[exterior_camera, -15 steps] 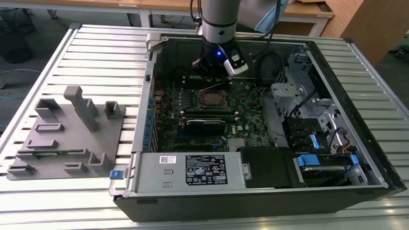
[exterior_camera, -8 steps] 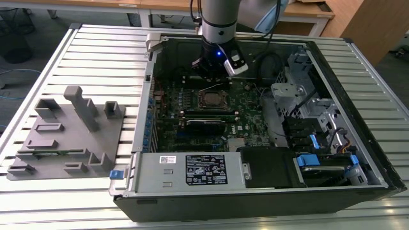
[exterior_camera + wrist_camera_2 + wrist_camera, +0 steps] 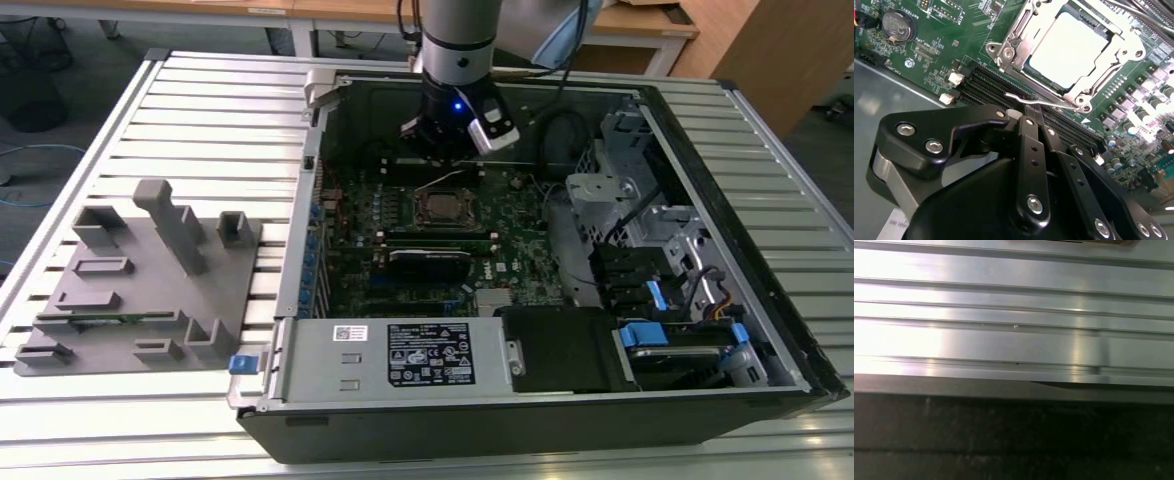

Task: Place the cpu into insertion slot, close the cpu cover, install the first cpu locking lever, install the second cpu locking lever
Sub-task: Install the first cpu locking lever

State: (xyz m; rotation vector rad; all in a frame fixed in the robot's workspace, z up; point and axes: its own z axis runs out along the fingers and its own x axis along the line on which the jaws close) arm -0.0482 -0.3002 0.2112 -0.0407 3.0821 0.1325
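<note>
Gripper [image 3: 1038, 114] jaws shut empty beside thin wire locking lever [image 3: 1061, 104]; just beyond, matte silver cpu [image 3: 1069, 50] under stamped-steel cpu cover [image 3: 1018, 46]; first wrist view: ribbed aluminium table [image 3: 1004, 340].

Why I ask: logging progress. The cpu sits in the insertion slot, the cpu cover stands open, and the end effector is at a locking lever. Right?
No: the second wrist view shows the cpu cover lying closed over the cpu. The end effector is at a locking lever.
</note>
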